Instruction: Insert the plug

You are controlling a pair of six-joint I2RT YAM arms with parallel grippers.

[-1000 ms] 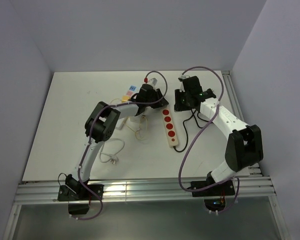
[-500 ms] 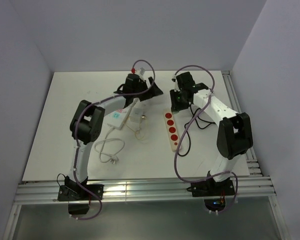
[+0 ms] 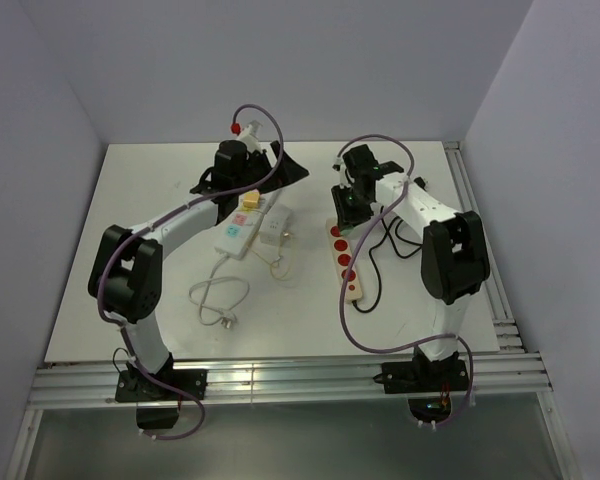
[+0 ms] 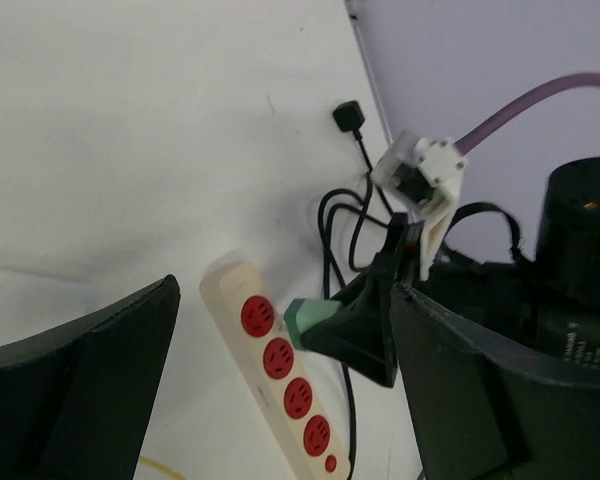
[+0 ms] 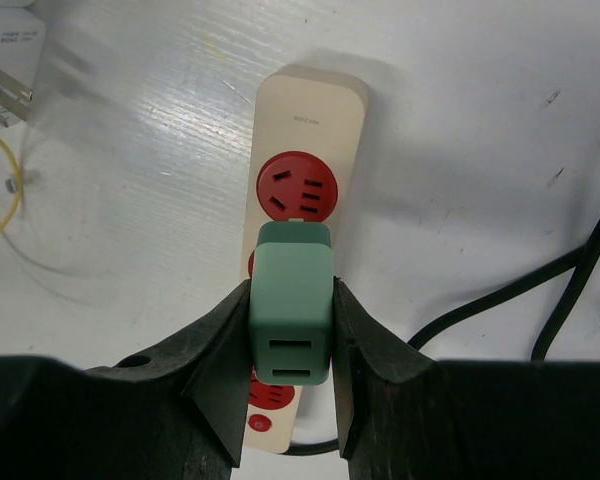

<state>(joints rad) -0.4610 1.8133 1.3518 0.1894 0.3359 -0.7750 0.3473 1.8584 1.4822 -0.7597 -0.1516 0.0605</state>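
**Item: green plug** (image 5: 291, 315). It was held upright between the two fingers (image 5: 220, 360) of the right gripper (image 5: 291, 330), which were closed part-way against its sides. The plug was placed over the cream power strip (image 5: 305, 110), covering the second red socket from the strip's rounded end, while the first socket was left in full view. Whether the prongs had entered the socket could not be told.

**Power strip.** It was laid flat on the white table (image 3: 130, 230), right of centre, with its row of red sockets facing up. A black cable (image 3: 375, 265) was looped beside it.

**Left gripper** (image 4: 285, 300). Its fingers were spread wide and nothing was held between them. It was raised above the far middle of the table, well apart from the plug.

**Nearby.** A white socket block (image 3: 238, 228) with coloured labels, a small white adapter (image 3: 273, 228) just beside it, a thin yellow wire (image 3: 277, 262) and a coiled white cord (image 3: 218, 295) were noted left of the strip.
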